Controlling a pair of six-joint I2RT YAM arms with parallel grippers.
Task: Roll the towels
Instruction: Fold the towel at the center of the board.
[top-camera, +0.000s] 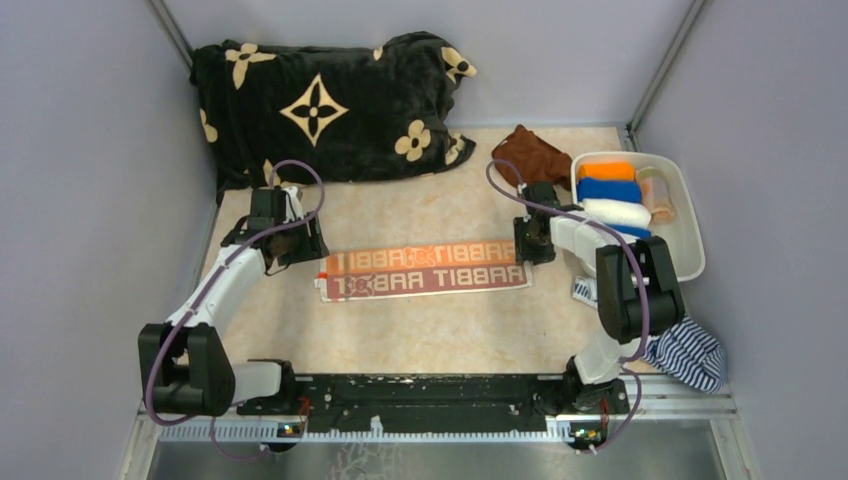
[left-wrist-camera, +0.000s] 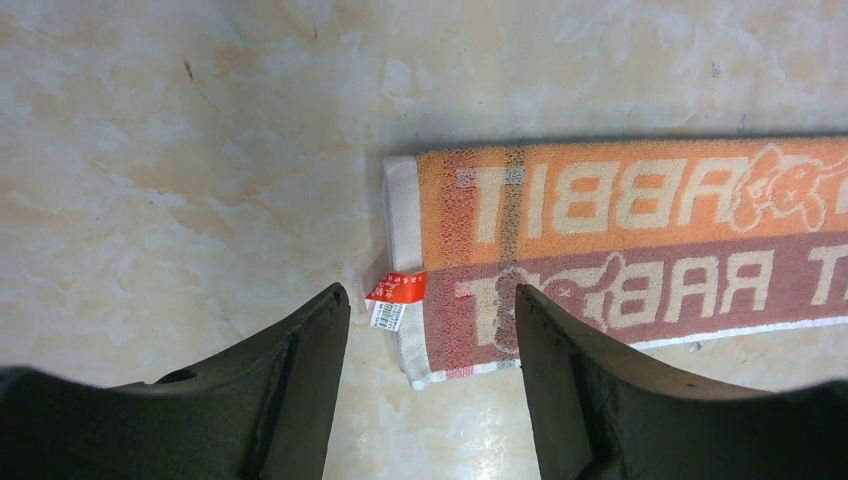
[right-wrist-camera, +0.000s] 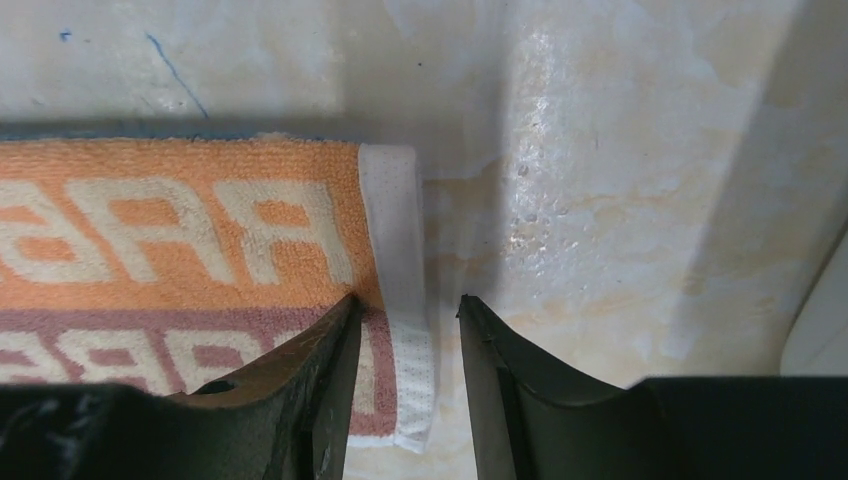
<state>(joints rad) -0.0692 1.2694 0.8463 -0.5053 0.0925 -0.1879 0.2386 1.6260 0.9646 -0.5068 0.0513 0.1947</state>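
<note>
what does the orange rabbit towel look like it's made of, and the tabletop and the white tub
Orange towel: looks like terry cloth, matte and fuzzy with a visible looped pile; its white end hem is a flatter weave.
Tabletop: smooth, glossy, beige marbled pattern with glare spots, probably laminate or vinyl.
White tub: smooth rigid walls, likely plastic.

The towel (top-camera: 425, 271) bears the word RABBIT in pale block letters. It is repeated along the orange band and again along the brownish-red band. A small red tag (left-wrist-camera: 396, 290) partway along one short end has print too fine to read.
</note>
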